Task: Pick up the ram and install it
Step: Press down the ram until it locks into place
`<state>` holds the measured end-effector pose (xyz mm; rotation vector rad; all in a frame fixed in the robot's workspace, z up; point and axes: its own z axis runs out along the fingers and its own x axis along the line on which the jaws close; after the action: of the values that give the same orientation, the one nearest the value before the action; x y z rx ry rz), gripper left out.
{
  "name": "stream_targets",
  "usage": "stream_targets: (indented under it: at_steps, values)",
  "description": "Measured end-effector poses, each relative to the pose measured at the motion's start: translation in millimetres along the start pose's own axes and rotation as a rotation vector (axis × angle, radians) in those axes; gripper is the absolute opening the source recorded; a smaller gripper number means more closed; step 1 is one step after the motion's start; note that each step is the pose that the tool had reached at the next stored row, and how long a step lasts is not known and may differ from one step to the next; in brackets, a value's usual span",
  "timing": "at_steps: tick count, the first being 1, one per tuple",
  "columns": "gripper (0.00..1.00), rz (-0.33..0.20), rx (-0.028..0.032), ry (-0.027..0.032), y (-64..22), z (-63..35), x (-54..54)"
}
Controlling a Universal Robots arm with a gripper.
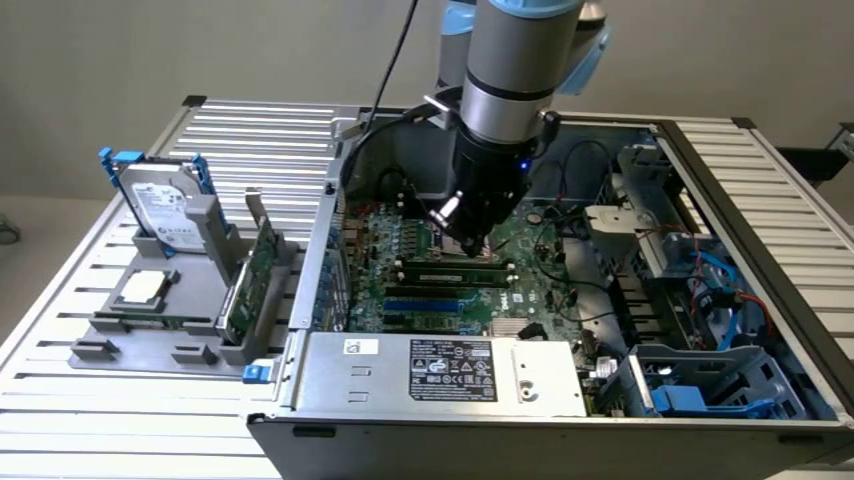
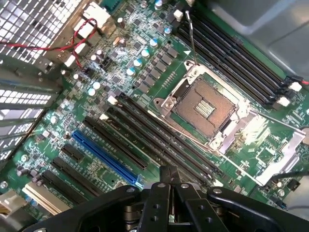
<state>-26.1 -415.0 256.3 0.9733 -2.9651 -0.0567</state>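
1 gripper (image 2: 169,175), fingers pressed together, hovers over 1 motherboard (image 2: 145,96) beside 1 ram (image 1: 454,268).

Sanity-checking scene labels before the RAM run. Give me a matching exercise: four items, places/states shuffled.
1. hard drive
2. end effector
3. CPU socket
4. power supply

A. shut, over the motherboard
B. upright in the grey holder, exterior view's left
C. silver box with a label, at the case edge nearest the exterior camera
D. between black slot rows

Pairs: 1-B; 2-A; 3-D; 4-C
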Motion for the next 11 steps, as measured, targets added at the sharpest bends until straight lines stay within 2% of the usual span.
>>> stream_targets:
  at_steps: [11]
  values:
    - [0.11, 0.178, -0.0014, -0.0073, 0.0, 0.0, 0.0]
